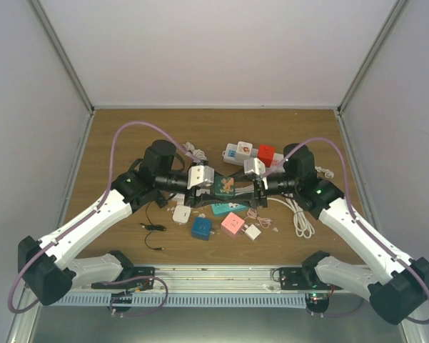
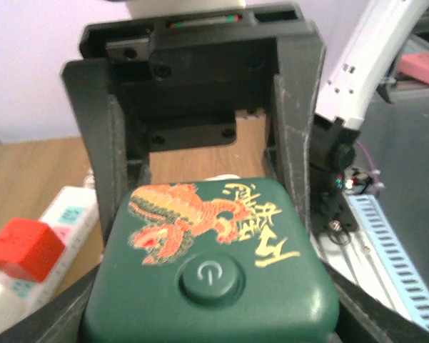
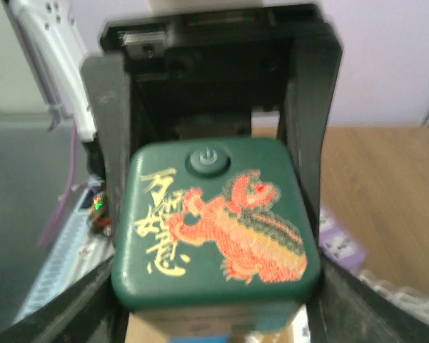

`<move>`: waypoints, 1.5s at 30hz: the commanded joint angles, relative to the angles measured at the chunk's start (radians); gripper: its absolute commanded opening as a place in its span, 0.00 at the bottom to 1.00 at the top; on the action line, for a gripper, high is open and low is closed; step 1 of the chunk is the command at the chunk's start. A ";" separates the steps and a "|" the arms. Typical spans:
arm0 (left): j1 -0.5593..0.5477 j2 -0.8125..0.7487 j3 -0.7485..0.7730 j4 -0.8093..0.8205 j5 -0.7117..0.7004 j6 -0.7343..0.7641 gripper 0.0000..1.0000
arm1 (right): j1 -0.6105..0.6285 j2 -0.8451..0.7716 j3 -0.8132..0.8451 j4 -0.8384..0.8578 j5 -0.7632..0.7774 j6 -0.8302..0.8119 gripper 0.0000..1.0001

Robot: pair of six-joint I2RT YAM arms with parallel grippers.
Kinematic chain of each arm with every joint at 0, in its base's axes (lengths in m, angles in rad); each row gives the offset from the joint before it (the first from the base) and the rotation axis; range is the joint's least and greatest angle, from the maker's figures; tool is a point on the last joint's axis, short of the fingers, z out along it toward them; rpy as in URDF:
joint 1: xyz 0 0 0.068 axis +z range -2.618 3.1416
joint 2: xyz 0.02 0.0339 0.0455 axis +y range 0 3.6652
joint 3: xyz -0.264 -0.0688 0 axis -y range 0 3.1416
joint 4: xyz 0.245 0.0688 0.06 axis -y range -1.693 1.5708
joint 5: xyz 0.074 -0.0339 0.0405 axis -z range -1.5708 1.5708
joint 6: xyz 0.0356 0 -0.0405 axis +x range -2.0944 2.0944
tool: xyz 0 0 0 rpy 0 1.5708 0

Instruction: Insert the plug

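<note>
green cube (image 2: 207, 221) — inside L end effector (image 2: 210, 325), gripped

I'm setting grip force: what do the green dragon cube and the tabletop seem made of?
The green cube looks like moulded plastic, satin finish: rounded edges, soft highlights, printed dragon. The tabletop looks like wood or wood-effect laminate, matt: brown grain streaks, no glare; which one, I cannot tell.
</note>
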 commanded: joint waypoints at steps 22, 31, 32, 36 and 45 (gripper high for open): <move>0.004 -0.131 -0.166 0.560 -0.037 -0.428 0.66 | 0.010 -0.184 -0.168 0.608 0.087 0.498 0.49; 0.004 -0.093 -0.093 0.429 0.004 -0.267 0.40 | 0.010 -0.133 -0.039 0.293 0.079 0.319 0.86; 0.005 -0.085 -0.083 0.394 0.013 -0.244 0.40 | 0.010 -0.121 -0.017 0.256 0.080 0.308 0.88; 0.007 -0.056 -0.044 0.266 0.068 -0.177 0.40 | 0.010 -0.075 0.034 0.178 0.077 0.242 0.91; 0.017 -0.020 0.002 0.167 0.101 -0.130 0.41 | 0.010 0.043 0.196 -0.187 0.031 0.062 0.83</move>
